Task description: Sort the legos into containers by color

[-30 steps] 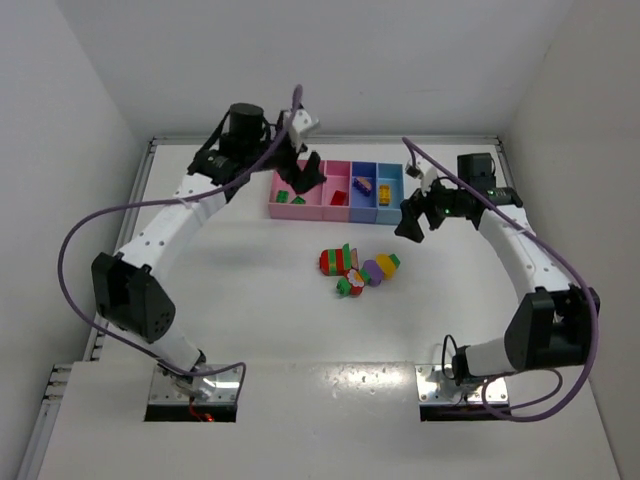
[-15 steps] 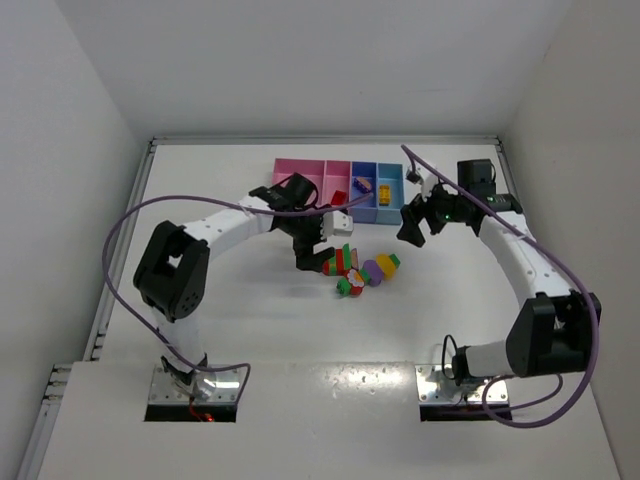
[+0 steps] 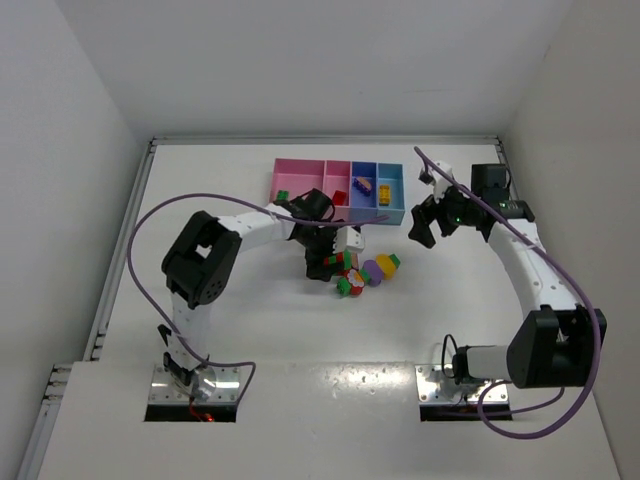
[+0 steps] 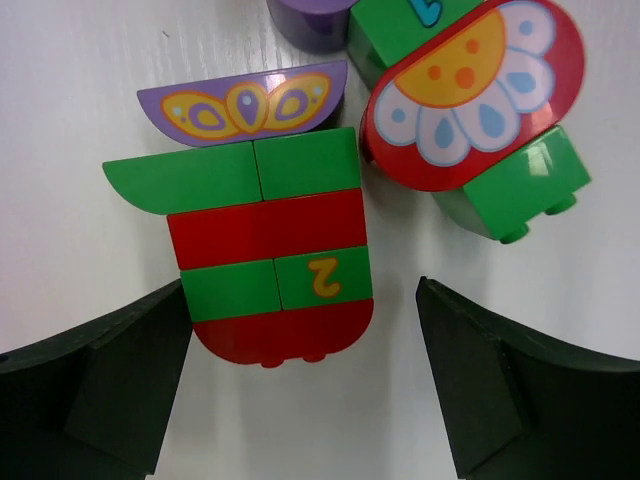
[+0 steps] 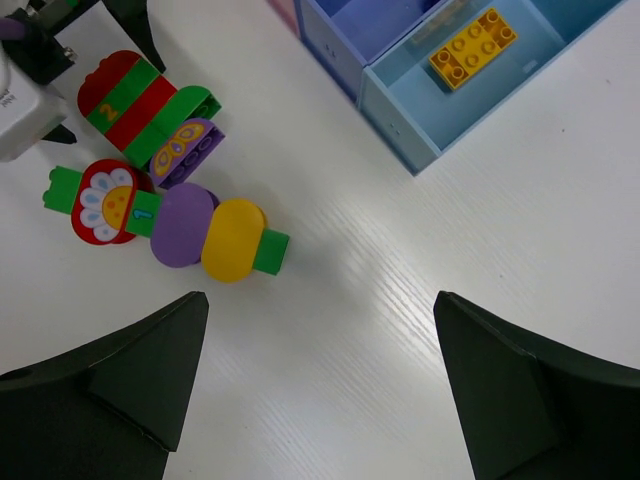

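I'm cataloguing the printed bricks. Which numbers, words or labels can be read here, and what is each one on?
"2", yellow, on a green layer of the red-and-green stack.
"1", blue, on the green brick next to the flower brick.
Print on the white tag at the left edge of the right wrist view: too small to read.

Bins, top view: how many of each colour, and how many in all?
Pink: 2, the wide bin and the narrow bin
Purple-blue bin: 1
Light blue bin: 1
Total: 4
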